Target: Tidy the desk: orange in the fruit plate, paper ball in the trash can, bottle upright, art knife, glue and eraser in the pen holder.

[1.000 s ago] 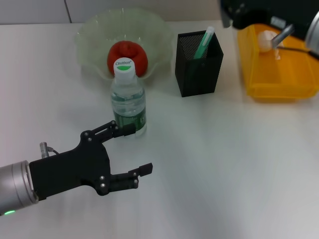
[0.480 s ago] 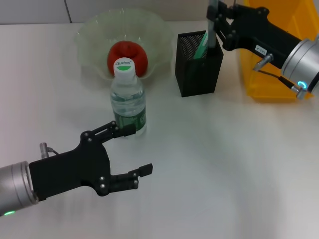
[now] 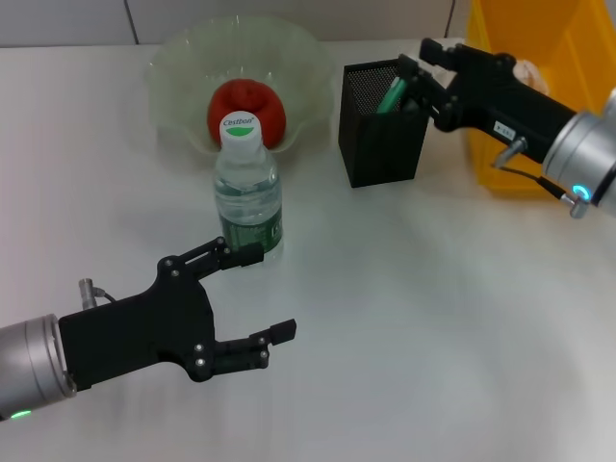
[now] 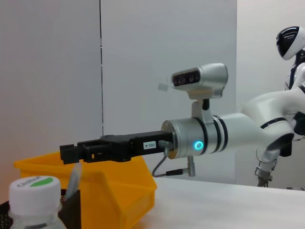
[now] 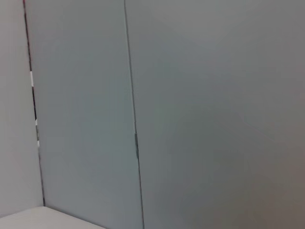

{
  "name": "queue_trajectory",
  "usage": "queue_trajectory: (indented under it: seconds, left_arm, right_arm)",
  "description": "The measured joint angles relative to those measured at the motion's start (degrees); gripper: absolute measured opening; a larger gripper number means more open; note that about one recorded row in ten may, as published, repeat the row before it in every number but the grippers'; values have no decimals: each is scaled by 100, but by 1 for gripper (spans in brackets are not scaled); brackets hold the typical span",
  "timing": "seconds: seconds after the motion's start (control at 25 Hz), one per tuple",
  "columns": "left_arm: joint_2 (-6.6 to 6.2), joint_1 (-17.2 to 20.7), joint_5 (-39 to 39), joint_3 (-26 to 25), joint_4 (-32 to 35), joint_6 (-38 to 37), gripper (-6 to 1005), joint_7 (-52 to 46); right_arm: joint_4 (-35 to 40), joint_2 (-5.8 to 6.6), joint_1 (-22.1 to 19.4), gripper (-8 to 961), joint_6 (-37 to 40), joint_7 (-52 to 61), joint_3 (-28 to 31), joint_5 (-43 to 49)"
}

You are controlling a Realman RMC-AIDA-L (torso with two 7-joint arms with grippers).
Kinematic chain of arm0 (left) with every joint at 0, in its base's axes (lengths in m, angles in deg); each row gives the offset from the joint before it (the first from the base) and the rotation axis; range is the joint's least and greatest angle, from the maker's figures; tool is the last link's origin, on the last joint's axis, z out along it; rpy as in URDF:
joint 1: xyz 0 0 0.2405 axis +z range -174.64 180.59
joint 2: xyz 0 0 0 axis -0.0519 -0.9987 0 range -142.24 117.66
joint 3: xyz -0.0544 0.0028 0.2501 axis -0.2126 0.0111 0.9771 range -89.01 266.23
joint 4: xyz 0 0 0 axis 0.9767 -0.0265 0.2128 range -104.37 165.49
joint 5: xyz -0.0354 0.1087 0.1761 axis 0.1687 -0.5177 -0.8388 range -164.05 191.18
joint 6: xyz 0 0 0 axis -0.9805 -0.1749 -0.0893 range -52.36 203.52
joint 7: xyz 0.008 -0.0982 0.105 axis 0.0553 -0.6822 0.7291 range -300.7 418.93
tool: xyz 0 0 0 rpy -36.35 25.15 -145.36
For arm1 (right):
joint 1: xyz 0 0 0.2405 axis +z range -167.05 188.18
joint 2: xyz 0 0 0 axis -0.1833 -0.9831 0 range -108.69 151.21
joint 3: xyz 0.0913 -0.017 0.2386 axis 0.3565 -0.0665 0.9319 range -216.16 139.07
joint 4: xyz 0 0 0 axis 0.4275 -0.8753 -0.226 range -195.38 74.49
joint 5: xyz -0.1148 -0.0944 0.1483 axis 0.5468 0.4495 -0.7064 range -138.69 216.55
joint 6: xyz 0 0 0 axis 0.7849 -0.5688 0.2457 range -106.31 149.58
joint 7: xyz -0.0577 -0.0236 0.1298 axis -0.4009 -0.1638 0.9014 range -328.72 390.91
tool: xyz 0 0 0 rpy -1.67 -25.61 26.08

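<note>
Two jaws: right gripper (image 3: pixel 412 75) over pen holder (image 3: pixel 383 125), state unclear; left gripper (image 3: pixel 258 294) wide.

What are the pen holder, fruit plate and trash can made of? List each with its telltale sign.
Pen holder: black metal mesh by the look, since fine perforations show on its inner wall.
Fruit plate: translucent pale-green glass or plastic, as the desk shows through its wavy rim; which one is unclear.
Trash can: likely moulded plastic, with smooth, glossy, uniformly yellow walls.
</note>
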Motion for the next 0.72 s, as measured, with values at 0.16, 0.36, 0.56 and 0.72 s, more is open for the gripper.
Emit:
queue_trajectory:
  seconds: [0.16,0.36,0.56,0.72]
  left_arm:
    - [1,-7,2,1,0,-4,860,0]
    - [0,-22,6,0,-1,-24,860,0]
    - [6,-41,8,0,0,-50,860,-11]
    - [8,-48,8,2,0,-58,860,-19]
  right_arm:
    - [1,0,-220,280,500,-119,143,-7]
    - [22,44,-751,361,1836,-40,564,7]
    - [46,325,-1358,469,2940,393,689,513]
    - [42,600,-1483,592,3722,575,795,2006]
